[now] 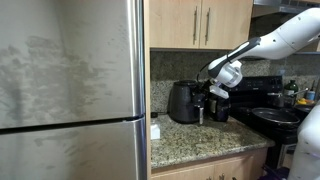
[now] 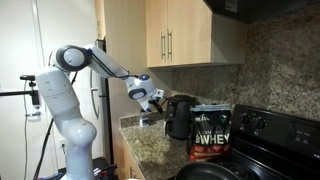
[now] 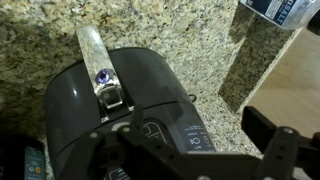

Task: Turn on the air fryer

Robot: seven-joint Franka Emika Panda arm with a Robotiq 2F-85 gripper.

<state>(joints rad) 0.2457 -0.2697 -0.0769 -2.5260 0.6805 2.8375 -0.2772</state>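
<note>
Your arm stretches out over the granite counter (image 1: 200, 145) with the wrist tipped down, and the gripper (image 1: 219, 96) hangs close above the air fryer (image 1: 183, 102), fingers spread apart in the wrist view. The air fryer is squat, rounded and dark, standing on the counter near the backsplash. Its silver handle (image 3: 95, 50) points toward that view's upper left, and its control panel (image 3: 188, 135) lies nearest the gripper

air fryer (image 1: 183, 102) on countertop (image 1: 205, 142), pincer (image 1: 218, 98) just beside

We see the air fryer (image 3: 80, 105) glossy dark grey-black; the countertop (image 3: 170, 35) speckled tan-and-black granite; upper cabinets (image 1: 200, 22) pale wood.
</note>
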